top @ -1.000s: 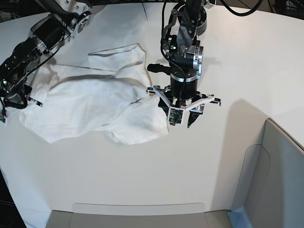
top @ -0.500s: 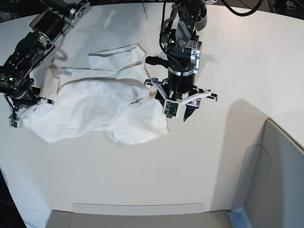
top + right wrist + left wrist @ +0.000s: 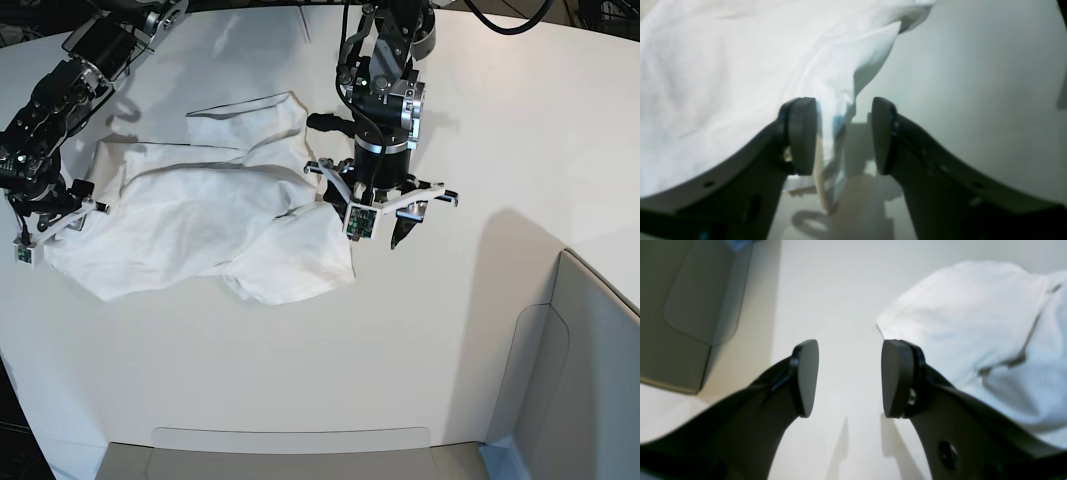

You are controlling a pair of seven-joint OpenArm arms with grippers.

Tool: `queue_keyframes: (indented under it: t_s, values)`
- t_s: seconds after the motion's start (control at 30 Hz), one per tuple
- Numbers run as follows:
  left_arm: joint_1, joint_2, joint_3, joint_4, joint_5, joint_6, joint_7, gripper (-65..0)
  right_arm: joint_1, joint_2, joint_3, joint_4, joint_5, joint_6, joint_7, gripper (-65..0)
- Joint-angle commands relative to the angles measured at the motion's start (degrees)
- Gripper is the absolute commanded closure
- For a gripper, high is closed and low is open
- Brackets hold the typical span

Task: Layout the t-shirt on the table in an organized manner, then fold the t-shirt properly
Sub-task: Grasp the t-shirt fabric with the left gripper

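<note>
Counter: your white counter [image 3: 300, 380] carries the t-shirt [image 3: 210, 225], crumpled, long axis running across between both arms.
Left fingers [image 3: 848, 378]: spread, empty; shirt edge just beside them.
Right fingers [image 3: 843, 135]: spread; a fabric fold hangs between, unclamped.

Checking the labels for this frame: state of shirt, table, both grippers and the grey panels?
t-shirt: crumpled in a heap, not laid flat, not folded; no print showing.
table: bare white surface around the shirt.
left gripper: open, nothing between the pads, beside the shirt's edge, over the table.
right gripper: open, a fold of shirt fabric hangs between the pads, not clamped.
grey panels: upright at the table's edge.
</note>
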Motion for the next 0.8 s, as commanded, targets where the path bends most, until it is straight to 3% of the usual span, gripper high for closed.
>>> queue_keyframes:
  t_s: [0.0,0.1,0.17,0.33,0.57,0.77]
  values:
    - [1.17,-1.31,1.74,1.04,0.30,-1.98,-1.01,-31.4,1.23,0.81,1.90,2.23,0.16,-0.18,0.79,-28.8]
    - [6.18,-4.21,4.81,1.04,0.30,-7.60,-1.01,-31.4,1.75,0.63,6.56,4.16,0.25,-0.01,0.79,-28.8]
    - [8.29,-5.18,6.48,1.04,0.30,-9.45,-1.01,-31.4,2.46,0.63,9.03,4.25,0.25,-0.01,0.79,-28.8]
    - [5.48,-5.00,6.75,0.96,0.30,-9.63,-1.80,-31.4,1.23,-1.30,13.95,4.25,0.25,0.08,0.79,-28.8]
    - [-4.81,-5.44,6.92,-5.81,0.21,-9.63,-1.36,-31.4,-2.55,-4.29,14.04,4.07,0.25,0.17,0.79,-28.8]
    - [-9.47,-9.84,12.72,-12.76,0.74,-10.07,-1.19,-31.4,-3.26,-4.38,14.04,4.07,0.25,0.17,0.79,-28.8]
